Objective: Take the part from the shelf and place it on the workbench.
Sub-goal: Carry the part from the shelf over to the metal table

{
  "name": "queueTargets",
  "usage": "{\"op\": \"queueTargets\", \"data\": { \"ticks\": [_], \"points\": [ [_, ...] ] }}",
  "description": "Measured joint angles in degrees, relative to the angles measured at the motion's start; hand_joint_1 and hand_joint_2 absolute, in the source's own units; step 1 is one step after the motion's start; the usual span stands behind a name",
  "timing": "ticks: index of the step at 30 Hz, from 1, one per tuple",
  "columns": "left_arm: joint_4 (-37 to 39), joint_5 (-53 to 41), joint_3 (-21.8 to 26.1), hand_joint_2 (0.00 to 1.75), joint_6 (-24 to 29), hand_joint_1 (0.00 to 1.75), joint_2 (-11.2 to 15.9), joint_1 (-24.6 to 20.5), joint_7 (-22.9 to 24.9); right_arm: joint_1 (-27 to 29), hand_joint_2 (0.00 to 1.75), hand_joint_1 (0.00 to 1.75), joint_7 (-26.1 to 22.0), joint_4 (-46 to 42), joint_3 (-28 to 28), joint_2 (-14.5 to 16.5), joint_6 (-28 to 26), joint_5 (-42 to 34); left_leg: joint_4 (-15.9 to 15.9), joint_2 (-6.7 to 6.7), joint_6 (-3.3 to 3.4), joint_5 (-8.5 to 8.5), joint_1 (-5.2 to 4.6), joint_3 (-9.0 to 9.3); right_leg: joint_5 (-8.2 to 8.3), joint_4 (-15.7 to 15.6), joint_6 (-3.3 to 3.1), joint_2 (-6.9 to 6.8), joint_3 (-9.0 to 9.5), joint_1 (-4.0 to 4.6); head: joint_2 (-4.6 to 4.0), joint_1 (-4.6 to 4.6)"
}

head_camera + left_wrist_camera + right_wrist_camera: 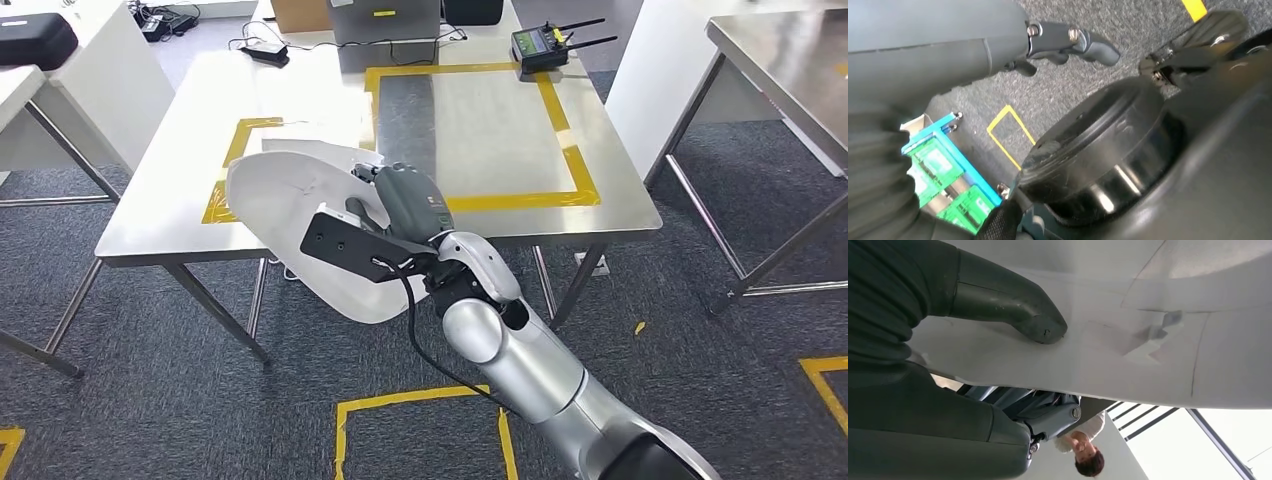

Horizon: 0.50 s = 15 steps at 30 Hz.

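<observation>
White part (290, 215) is hanging over the workbench (480, 120) near edge, right hand (405, 200) clamping it, thumb (1013, 307) pressing its face, long axis slanting towards the taped square (560, 130).

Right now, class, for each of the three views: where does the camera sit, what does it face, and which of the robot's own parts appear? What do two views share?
Head view: high on the body, facing down at the workbench; right arm carries the white part.
Left wrist view: behind the left hand, facing the carpet and green crates.
Right wrist view: behind the right hand, thumb pressed on the white part.
Shared: head and right wrist views both show the part.
</observation>
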Motion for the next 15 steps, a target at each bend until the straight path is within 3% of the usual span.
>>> {"op": "queueTargets", "data": {
  "ticks": [2,3,4,6,8,9,10,12,14,15],
  "points": [
    [0.00,-0.04,0.08,1.75,0.00,0.00,0.00,0.04,0.06,0.03,1.75,1.75,0.15,0.35,0.01,0.00,0.00,-0.01,3.20,0.06,-0.30,-2.86,0.19,-4.19,-1.29,0.01,0.05,0.10,1.30,-0.04,0.00,0.01],
    [0.00,-0.08,0.10,1.75,0.00,0.00,0.01,0.05,0.10,0.03,1.75,1.75,0.21,0.57,0.01,0.00,-0.01,-0.01,2.60,0.10,-0.36,-3.08,0.26,-5.23,-2.03,0.01,0.13,0.16,2.17,-0.10,0.00,0.00],
    [0.00,-0.13,0.10,1.75,0.00,0.00,0.04,0.06,0.14,0.03,1.75,1.75,0.25,0.77,0.01,0.00,-0.01,-0.01,0.50,0.15,-0.34,-1.76,0.30,-5.47,-2.84,0.02,0.24,0.20,3.18,-0.18,0.00,0.01],
    [0.03,-0.27,0.12,1.75,0.00,0.00,0.10,0.14,0.16,-0.03,1.75,1.75,0.27,1.13,0.01,0.00,-0.03,-0.04,-6.26,0.46,-0.23,5.17,0.36,-4.92,-4.49,0.17,0.64,0.22,5.04,-0.27,0.00,-0.07],
    [0.09,-0.42,0.14,1.75,0.01,0.00,0.13,0.20,0.24,-0.14,1.75,1.75,0.31,1.48,-0.01,0.03,-0.07,-0.08,-10.56,0.78,0.40,10.26,0.26,-4.35,-5.79,0.14,1.33,0.34,5.96,-0.14,0.00,-0.20],
    [0.12,-0.45,0.15,1.75,0.02,0.00,0.12,0.18,0.27,-0.19,1.75,1.75,0.33,1.65,-0.01,0.04,-0.09,-0.09,-11.27,0.86,0.85,10.94,0.22,-4.25,-6.02,0.21,1.72,0.40,6.22,-0.01,0.00,-0.21],
    [0.11,-0.48,0.16,1.75,0.02,0.00,0.12,0.12,0.30,-0.26,1.75,1.75,0.36,1.73,-0.02,0.07,-0.13,-0.11,-11.21,0.80,1.33,10.58,0.20,-3.84,-6.07,0.22,2.06,0.44,6.33,0.04,0.00,-0.15],
    [0.10,-0.48,0.16,1.75,0.02,0.00,0.11,0.08,0.24,-0.44,1.75,1.75,0.38,1.83,-0.02,0.08,-0.27,-0.20,-11.61,0.67,2.08,10.22,0.31,-2.90,-5.63,2.43,2.58,0.28,5.62,-0.01,0.00,-0.01],
    [0.10,-0.48,0.16,1.75,0.02,0.00,0.09,0.08,0.16,-0.66,1.75,1.75,0.47,2.21,-0.05,0.08,-0.48,-0.36,-11.86,0.58,2.67,9.37,0.33,-1.77,-6.29,8.27,3.02,0.08,1.96,-0.08,0.00,0.04],
    [0.11,-0.49,0.16,1.75,0.02,0.00,0.08,0.08,0.15,-0.72,1.75,1.75,0.60,2.55,-0.10,0.08,-0.56,-0.40,-11.89,0.56,2.86,8.85,0.28,-1.27,-7.50,11.71,3.24,0.04,-0.63,-0.07,0.00,0.06]
  ]
}}
